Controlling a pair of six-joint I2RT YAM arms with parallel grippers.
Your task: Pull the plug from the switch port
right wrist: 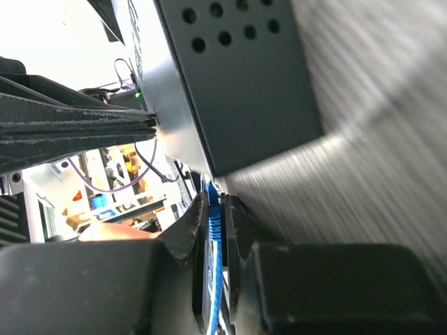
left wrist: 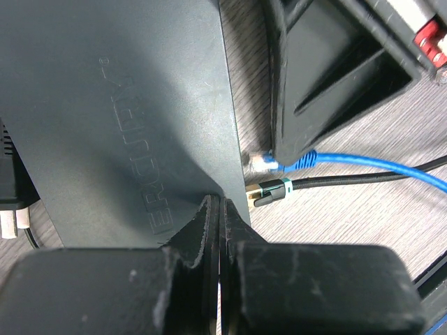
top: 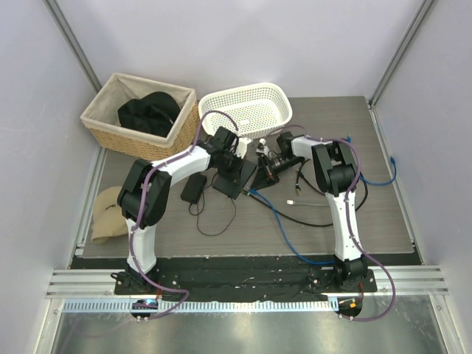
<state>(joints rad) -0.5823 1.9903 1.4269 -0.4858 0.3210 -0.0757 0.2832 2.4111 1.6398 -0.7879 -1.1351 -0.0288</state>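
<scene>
Grey wood-grain worktop (top: 369, 214) lay between pale walls. At its far left a wicker basket (top: 99, 110) held black cloth (top: 151, 114), with a white mesh basket (top: 276, 110) beside it. The switch (top: 234, 179) sat mid-worktop. My left jaws were clenched over its corner, and my right jaws gripped the blue plug (right wrist: 213, 218) at its edge.

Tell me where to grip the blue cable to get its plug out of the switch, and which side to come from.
Grip the blue cable at its ribbed boot, just behind the clear plug, coming from the side away from the switch. The plug's nose sits at the switch edge, so only the boot is free, and the black cable's plug lies close beside it.
</scene>
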